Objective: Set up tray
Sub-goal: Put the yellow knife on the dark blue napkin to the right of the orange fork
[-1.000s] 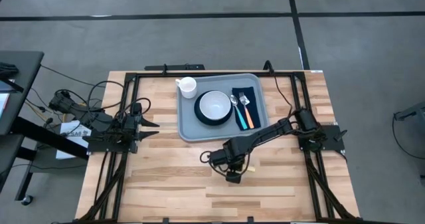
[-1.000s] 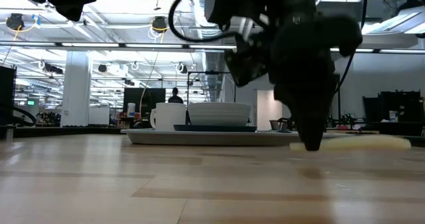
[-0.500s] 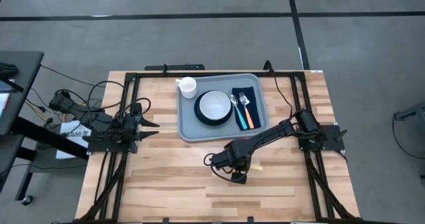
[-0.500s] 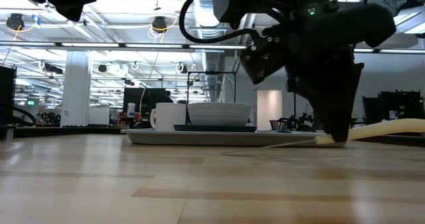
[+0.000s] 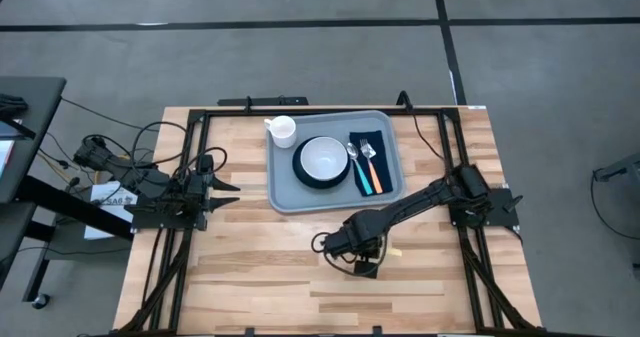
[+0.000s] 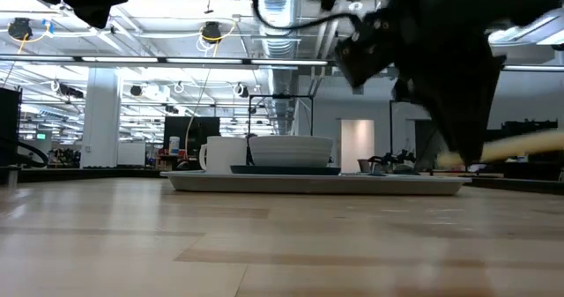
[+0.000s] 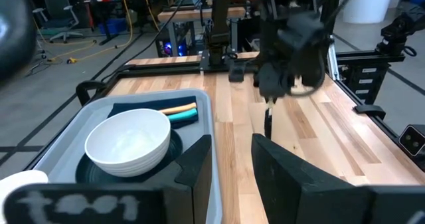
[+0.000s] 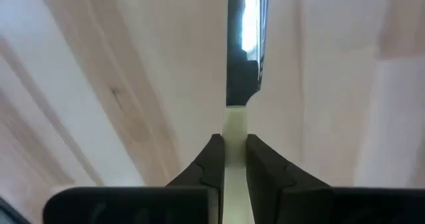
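Observation:
The grey-blue tray [image 5: 283, 182] lies at the table's far middle. It carries a white cup [image 5: 283, 129], a white bowl [image 5: 323, 158] on a dark plate, and a dark napkin [image 5: 385, 140] with a spoon and a fork on top. My right gripper [image 5: 366, 265] is near of the tray, shut on a knife [image 8: 244, 44] with a cream handle and a metal blade. My left gripper [image 5: 228, 191] waits at the table's left, fingers a little apart, touching nothing. My right gripper pinches the knife's cream handle [image 8: 234, 125] between its two fingers, close to where the blade starts. The fingers come from above, pointing down, and lie across the knife. The knife is lifted clear of the table, near level, its handle [image 6: 524, 145] sticking out sideways.
Black frame rails [image 5: 190, 227] run along the table's left and right sides and its far edge. Bare wood [image 5: 260, 267] spreads near of the tray. The room behind the table shows in the low view.
My right gripper has moved up and a little toward the table's right edge. The knife lay flat on the table a second ago; its handle end rose first, and now the whole knife hangs clear of the wood.

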You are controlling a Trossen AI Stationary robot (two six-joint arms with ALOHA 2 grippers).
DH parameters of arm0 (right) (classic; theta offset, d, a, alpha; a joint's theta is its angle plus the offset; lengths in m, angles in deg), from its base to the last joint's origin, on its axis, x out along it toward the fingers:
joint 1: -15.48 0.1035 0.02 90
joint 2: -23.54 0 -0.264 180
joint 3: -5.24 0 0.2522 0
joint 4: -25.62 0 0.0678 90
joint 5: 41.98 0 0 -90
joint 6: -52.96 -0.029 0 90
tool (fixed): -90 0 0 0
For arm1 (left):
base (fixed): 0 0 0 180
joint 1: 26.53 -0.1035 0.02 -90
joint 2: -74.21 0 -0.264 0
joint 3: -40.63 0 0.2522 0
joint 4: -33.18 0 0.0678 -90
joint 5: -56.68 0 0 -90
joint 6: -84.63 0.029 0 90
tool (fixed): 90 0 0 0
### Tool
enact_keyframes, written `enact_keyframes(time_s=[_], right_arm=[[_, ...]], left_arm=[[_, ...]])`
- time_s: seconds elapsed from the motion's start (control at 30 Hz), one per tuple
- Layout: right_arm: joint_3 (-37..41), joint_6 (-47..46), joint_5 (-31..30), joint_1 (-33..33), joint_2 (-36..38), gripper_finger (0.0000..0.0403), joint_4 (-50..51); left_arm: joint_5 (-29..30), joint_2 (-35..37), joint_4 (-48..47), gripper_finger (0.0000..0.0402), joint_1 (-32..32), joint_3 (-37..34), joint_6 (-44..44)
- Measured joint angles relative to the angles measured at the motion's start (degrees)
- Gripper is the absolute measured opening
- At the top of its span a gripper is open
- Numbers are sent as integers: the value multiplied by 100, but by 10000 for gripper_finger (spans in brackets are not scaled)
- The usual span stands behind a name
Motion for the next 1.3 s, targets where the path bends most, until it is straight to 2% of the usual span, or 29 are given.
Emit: enact_keyframes(time_s=[0.23, 0.37, 0.53, 0.7, 0.93, 1.13, 1.3], right_arm=[[0, -626, -416, 78, 845, 28, 331], [0, -1103, -888, 109, 1390, 28, 618], [224, -1725, -1434, -222, 1944, 28, 692], [664, -1832, -1919, -900, 2349, 29, 668], [1587, -1847, -1889, -2377, 2926, 29, 9], [2344, -1840, -1097, -3756, 3128, 30, -1065], [2472, -1652, -828, -4501, 2730, 28, -1231]], left_arm=[[-2, 2, 0, 96, 0, 0, 0], [-2, 2, 0, 96, 0, 0, -2], [-2, 1, 16, 96, 0, 0, 0], [-2, 2, 54, 96, 0, 0, -121], [-2, 2, 52, 96, 0, 0, -151], [-2, 2, 50, 96, 0, 0, -146], [1, 2, 51, 96, 0, 0, -89]])
